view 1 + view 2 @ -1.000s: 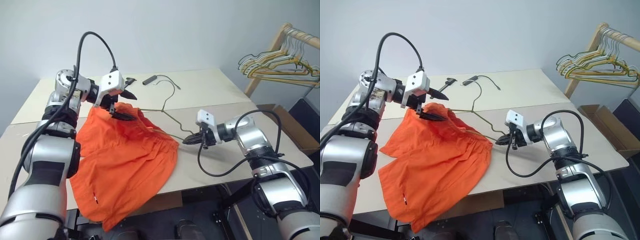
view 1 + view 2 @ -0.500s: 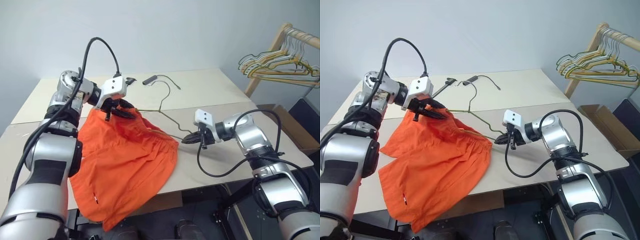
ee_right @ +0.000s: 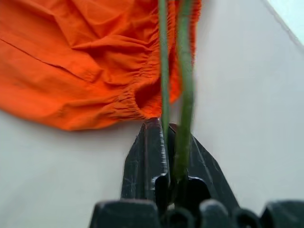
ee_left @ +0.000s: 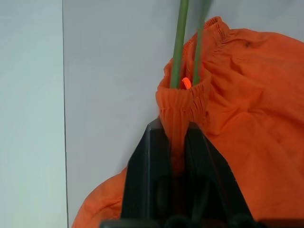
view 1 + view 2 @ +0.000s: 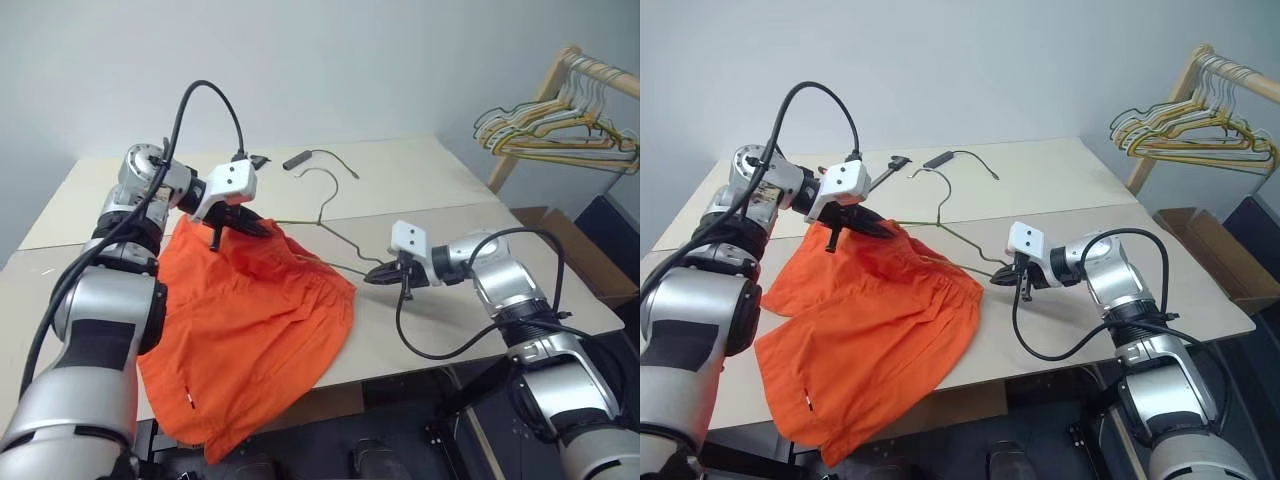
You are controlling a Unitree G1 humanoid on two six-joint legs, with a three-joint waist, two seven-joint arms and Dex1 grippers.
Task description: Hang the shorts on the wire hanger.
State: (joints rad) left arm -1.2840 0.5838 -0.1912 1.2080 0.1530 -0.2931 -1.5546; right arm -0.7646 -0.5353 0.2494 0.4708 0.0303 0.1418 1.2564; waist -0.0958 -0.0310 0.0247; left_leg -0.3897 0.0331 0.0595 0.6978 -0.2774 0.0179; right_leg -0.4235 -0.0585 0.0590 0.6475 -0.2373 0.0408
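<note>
Both grippers hold: one the hanger, one the waistband.

The shorts (image 5: 250,320) lie on the table (image 5: 440,310), one leg over the near edge at 7 o'clock. At 3 o'clock the right gripper (image 5: 377,276) is closed on the corner of the wire hanger (image 5: 325,212), whose wires go into the waistband. Farther, at 10 o'clock, the left gripper (image 4: 172,137) pinches the gathered waistband. Beyond, hangers (image 5: 560,125) hang on a rack.

light: even, bright | shadows: soft | blur: wire hanger (image 3: 183,90) near lens
</note>
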